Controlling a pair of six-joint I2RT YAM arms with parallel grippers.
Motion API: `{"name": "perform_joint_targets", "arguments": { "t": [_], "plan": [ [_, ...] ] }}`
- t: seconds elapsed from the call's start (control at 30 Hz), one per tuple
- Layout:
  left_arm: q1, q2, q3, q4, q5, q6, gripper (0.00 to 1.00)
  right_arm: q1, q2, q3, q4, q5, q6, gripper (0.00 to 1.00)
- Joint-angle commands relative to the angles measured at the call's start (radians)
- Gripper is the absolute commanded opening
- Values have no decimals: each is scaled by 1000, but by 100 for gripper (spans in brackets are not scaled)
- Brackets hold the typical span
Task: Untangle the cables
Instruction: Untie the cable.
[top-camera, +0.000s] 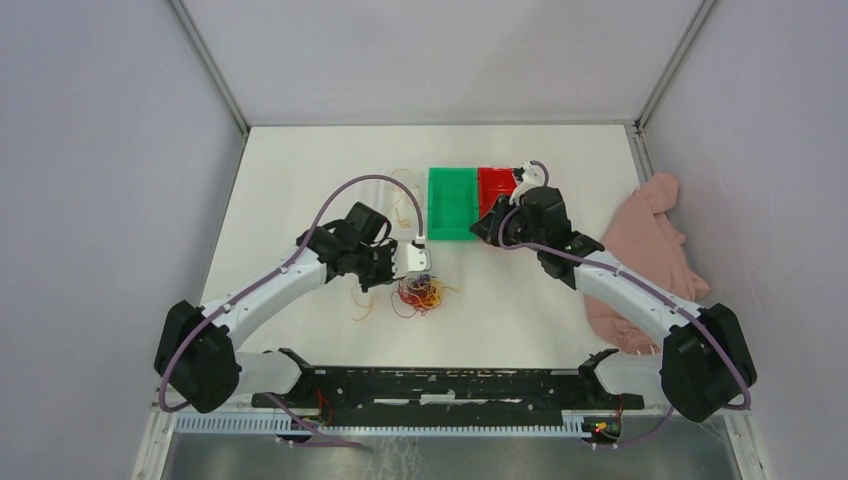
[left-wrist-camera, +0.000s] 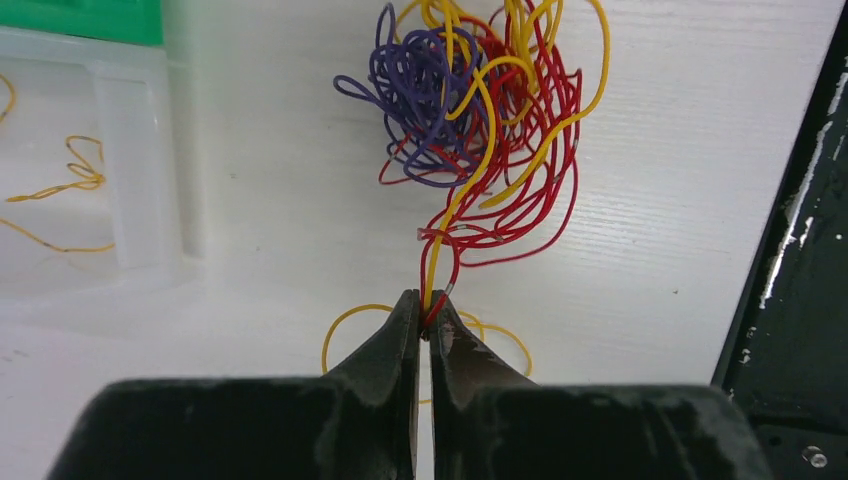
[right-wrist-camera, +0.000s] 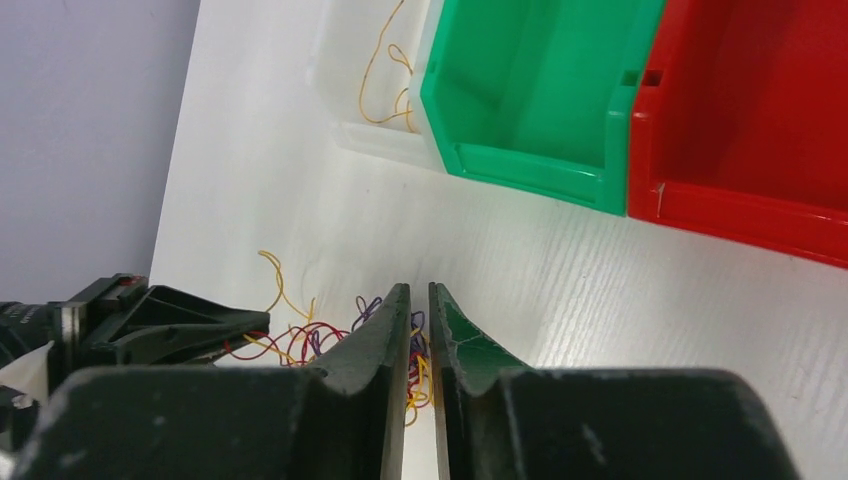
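Left gripper is closed tight, pinching a red strand and a yellow strand that trail out of the cables. In its wrist view the cables sit at 12 o'clock from the fingertips: a knotted clump of yellow, red and purple wire lying on the white counter. A loose yellow loop lies on the counter under the fingertips.

Right gripper is nearly closed, a narrow slit between its fingers and nothing in it. It hangs above the counter, apart from the cables, which show just beyond its tips along with the left gripper at 9 o'clock.

Seen from above, the cables rest near the counter's middle, at 6 o'clock from the green bin. A clear bin touches the green bin at its 9 o'clock and holds a yellow wire. A red bin touches it at 3 o'clock. A pink cloth lies at the counter's 3 o'clock edge.
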Motion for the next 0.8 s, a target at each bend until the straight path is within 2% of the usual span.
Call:
{"name": "perform_joint_targets", "arguments": {
  "t": [0.0, 0.1, 0.13, 0.2, 0.3, 0.47, 0.67, 0.77],
  "plan": [
    [-5, -52, 108, -131, 21, 19, 10, 31, -23, 29, 68, -25, 8, 20],
    [-5, -79, 127, -156, 48, 18, 16, 61, -17, 41, 72, -26, 4, 24],
    [-6, -87, 120, -154, 54, 21, 23, 71, -13, 42, 77, -30, 4, 27],
    [-5, -93, 99, -150, 62, 28, 49, 95, -2, 47, 90, -37, 2, 34],
    [-5, -91, 43, -121, 41, 32, 63, 126, 17, 47, 97, -34, 4, 38],
    [24, -87, -30, -110, -80, 102, 65, 163, 37, 26, 119, -17, 8, 41],
    [272, -26, -49, -87, -28, 234, 65, 190, 60, 27, 123, -3, -3, 41],
    [350, 29, -55, -26, -16, 263, 66, 196, 68, 33, 121, 1, -5, 41]
  ]
}}
